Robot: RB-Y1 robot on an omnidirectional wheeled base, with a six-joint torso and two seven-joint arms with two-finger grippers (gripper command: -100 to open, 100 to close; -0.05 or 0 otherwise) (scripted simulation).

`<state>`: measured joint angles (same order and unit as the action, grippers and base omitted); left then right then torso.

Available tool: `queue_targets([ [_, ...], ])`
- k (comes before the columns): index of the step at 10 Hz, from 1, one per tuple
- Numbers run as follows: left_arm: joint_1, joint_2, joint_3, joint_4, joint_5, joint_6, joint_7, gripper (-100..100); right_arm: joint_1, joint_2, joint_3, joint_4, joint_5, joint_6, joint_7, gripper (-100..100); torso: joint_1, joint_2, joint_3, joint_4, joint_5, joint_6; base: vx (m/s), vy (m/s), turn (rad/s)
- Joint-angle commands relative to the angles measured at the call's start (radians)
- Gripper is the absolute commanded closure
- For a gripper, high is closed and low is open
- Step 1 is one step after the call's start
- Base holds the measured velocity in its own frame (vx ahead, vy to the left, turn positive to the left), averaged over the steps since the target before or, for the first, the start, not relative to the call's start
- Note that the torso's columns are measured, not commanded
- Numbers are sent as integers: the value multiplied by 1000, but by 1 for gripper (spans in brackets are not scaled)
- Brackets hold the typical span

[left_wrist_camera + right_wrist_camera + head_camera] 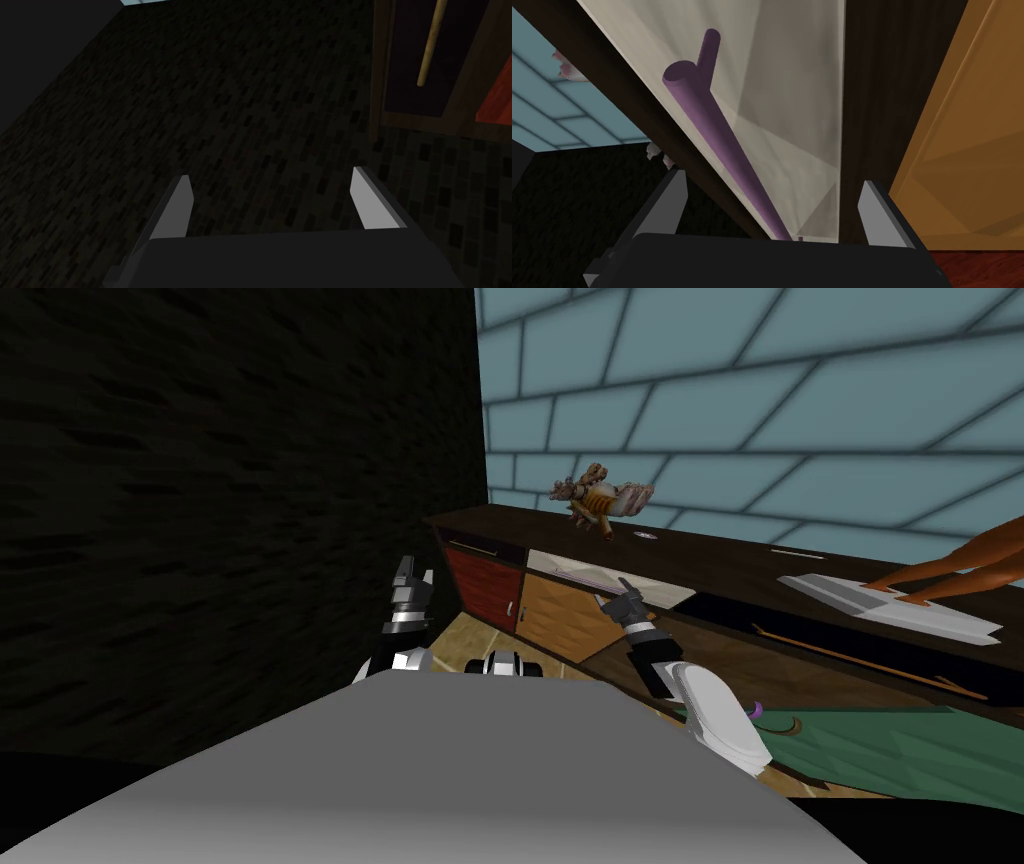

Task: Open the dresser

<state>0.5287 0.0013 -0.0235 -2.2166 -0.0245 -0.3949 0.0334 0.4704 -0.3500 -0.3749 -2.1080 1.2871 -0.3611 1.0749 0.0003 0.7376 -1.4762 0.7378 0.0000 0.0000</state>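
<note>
The dresser (720, 563) is long and dark brown, with fronts in red (485, 583), orange (565, 623) and cream (575, 568). A purple bar handle (727, 145) runs along the cream drawer front (792, 100). My right gripper (773, 177) is open, and the bar passes between its fingers without either one touching it. In the head view the right gripper (612, 593) sits at that cream front. My left gripper (412, 573) hangs open and empty beside the dresser's left end; in its wrist view the left gripper (270, 172) faces a dark surface.
A dark wall (200, 538) stands close on the left and a blue tiled wall (750, 408) runs behind the dresser. On top lie a toy figure (600, 500), a small disc (646, 534) and a flat white thing (880, 606). A green front (900, 748) lies further right.
</note>
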Motion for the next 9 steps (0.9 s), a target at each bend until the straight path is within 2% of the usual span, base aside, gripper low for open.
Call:
queue_targets([
  [1, 0, 0, 0, 0, 0, 0, 0, 0, -3, 12, -20, 9, 8, 35, 10, -100, -1, 0, 0, 0, 0, 0, 54, 151, -54],
  [7, 0, 0, 0, 0, 0, 0, 0, 0, -12, 47, -77, 33, 28, 127, 33, -100, 2, 0, 0, 0, 1, 0, 56, 195, -70],
  [9, 0, 0, 0, 0, 0, 0, 0, 0, -15, 59, -97, 42, 35, 160, 41, -100, -4, 0, 0, 0, -1, 0, 71, 182, -50],
])
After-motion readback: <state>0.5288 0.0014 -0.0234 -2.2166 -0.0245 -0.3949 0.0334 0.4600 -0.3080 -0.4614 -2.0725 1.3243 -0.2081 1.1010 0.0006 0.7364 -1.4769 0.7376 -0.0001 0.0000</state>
